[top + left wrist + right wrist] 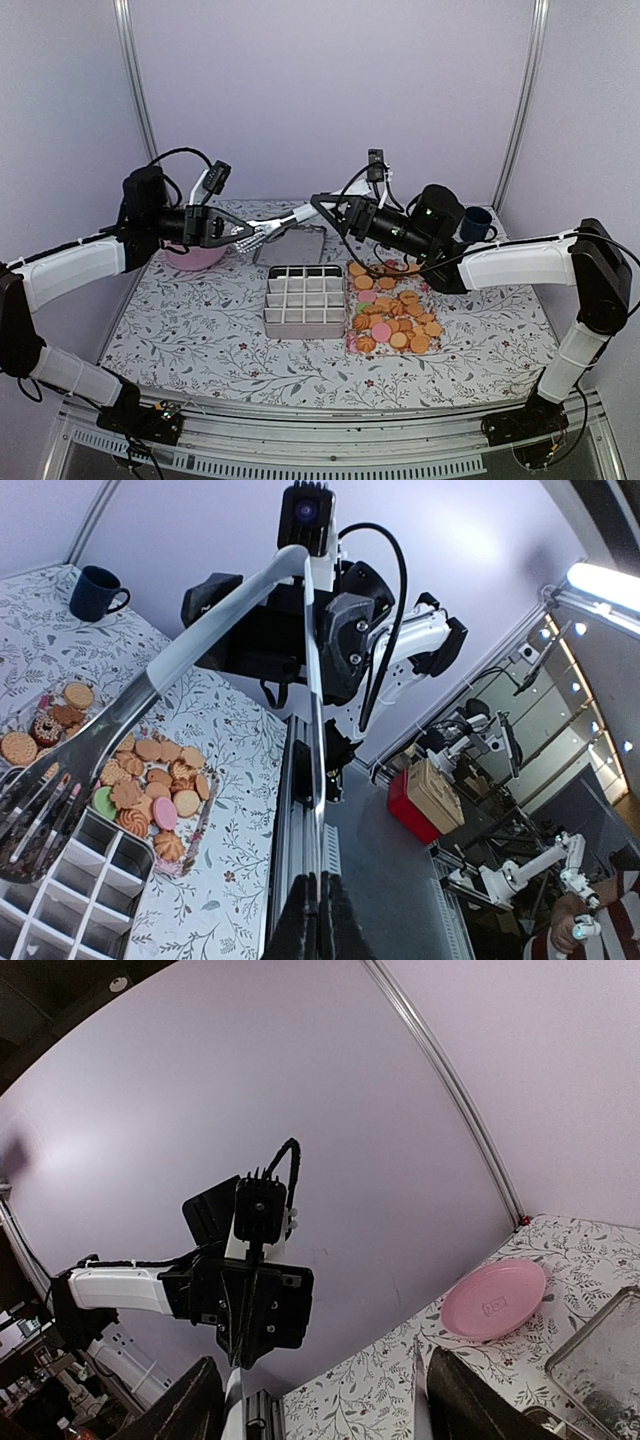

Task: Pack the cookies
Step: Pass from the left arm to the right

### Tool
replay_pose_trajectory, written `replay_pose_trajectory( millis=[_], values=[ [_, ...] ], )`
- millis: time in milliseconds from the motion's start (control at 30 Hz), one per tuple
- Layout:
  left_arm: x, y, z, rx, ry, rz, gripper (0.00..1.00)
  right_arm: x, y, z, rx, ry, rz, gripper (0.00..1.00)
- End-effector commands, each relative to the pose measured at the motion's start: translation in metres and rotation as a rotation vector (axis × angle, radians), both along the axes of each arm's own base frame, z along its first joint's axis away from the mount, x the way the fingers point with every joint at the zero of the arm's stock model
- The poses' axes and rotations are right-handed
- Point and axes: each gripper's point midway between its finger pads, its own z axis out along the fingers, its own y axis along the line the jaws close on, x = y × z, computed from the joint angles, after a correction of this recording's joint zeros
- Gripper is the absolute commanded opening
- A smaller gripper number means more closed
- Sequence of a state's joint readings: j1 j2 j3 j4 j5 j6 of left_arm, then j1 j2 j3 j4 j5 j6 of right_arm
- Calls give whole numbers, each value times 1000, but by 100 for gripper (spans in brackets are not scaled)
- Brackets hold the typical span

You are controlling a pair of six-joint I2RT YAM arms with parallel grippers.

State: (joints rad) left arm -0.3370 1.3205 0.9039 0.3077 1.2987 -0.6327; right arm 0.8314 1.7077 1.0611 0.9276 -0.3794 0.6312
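- Above a flower-printed tablecloth (200, 330), the left gripper (228, 232) has its fingers (320, 920) pressed together on the thin edge of one arm of pale-gripped metal tongs (285, 220), beside their slotted, spatula-shaped head.
- The right gripper (325, 205) meets the tongs at their far, hinged end. Its dark fingers (200, 1400) stand wide apart with a pale strip just inside each, and whether they press on the tongs cannot be told.
- The cookies (395, 320), small flat rounds, mostly golden-orange with a few pink, green and dark brown, lie heaped on the table below the right arm.
- Just to their left stands a white box (305, 300) divided into a grid of square compartments.
- Behind the box lies a shallow rectangular metal tray (290, 243).
- A smooth round pink plate (200, 258) sits under the left gripper.
- A dark blue mug (477, 224) stands at the table's far right corner.
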Motion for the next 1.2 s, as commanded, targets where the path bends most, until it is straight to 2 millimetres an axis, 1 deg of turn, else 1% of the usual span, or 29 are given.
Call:
replay_pose_trajectory(
  millis=[0, 167, 367, 467, 667, 800, 867, 1000, 1033, 1100, 1133, 1167],
  values=[
    [0, 5, 13, -29, -64, 4, 0, -7, 6, 19, 38, -26, 45, 69],
    [7, 7, 12, -20, -77, 37, 0, -12, 11, 10, 42, 19, 82, 68],
    [11, 10, 14, -19, -81, 62, 0, -16, 15, 0, 46, 66, 127, 75],
    [12, 12, 14, -19, -84, 68, 0, -17, 13, -2, 44, 73, 125, 75],
    [17, 13, 13, -4, -106, 92, 0, -18, 14, -1, 40, 83, 137, 69],
    [29, 15, 6, 35, -131, 154, 0, -16, 16, -4, 22, 109, 134, 62],
    [36, 16, 0, 75, -143, 191, 0, -13, 14, -2, 28, 119, 122, 59],
    [43, 19, -8, 120, -175, 234, 5, -11, 16, -1, 18, 137, 124, 55],
    [44, 19, -9, 124, -173, 236, 8, -9, 15, -1, 14, 138, 116, 55],
    [44, 19, -11, 131, -177, 239, 28, -5, 15, -6, -1, 145, 98, 54],
    [45, 20, -13, 140, -181, 243, 36, -3, 13, -7, -5, 147, 88, 53],
    [46, 21, -15, 152, -185, 251, 46, 0, 10, -8, -7, 151, 77, 52]
  ],
)
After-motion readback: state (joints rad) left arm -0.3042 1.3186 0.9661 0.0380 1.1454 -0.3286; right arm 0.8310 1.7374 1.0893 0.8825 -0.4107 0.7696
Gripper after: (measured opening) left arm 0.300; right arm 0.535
